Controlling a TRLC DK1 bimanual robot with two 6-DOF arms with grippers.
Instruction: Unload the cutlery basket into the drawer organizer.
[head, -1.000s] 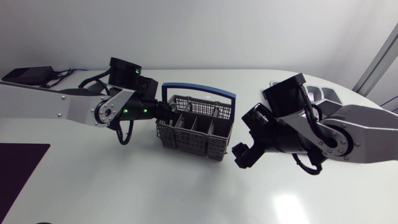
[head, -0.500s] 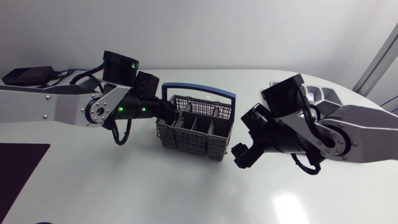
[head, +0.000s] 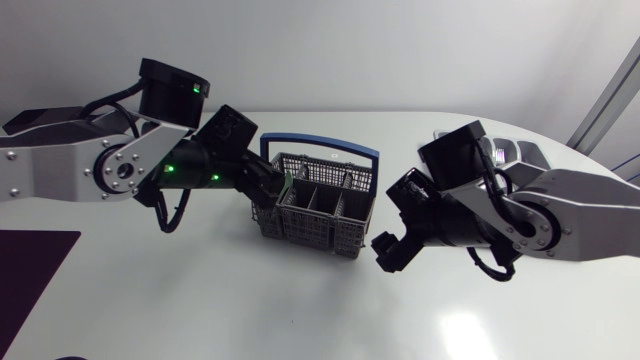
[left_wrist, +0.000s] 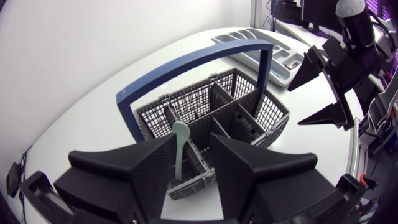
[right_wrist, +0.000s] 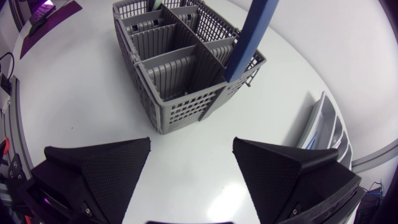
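Cutlery basket (head: 315, 215) unloading centres on the left gripper (left_wrist: 193, 140), which hangs over the basket's corner compartment on the left arm's side. Its two fingers (left_wrist: 143, 168) are apart. A pale green utensil (left_wrist: 180, 155) stands upright in the gap, close against one finger and clear of the other, so as far as I can see it is bracketed rather than clamped. The wrist is tilted down into the basket, which looks like the approach for pulling that piece straight up out of its slot.

The blue handle (left_wrist: 186, 78) arches over the middle of the basket. That is likely why the gripper comes in at the corner and not from directly above.

The right gripper (right_wrist: 192, 146) is just beside the opposite end wall of the basket, low over the table (head: 200, 300). Its jaws are spread wide with nothing between them. It seems parked there to stay out of the way, or ready to steady the basket.

The drawer organizer (left_wrist: 273, 53) lies well apart from the basket on the right arm's side, partly hidden behind that arm in the head view. The utensil will therefore have to be carried across.

By count there is one basket with one handle, split into several compartments. I can make out one utensil, and the compartments facing the right wrist show none. There is one organizer, and there are two grippers.
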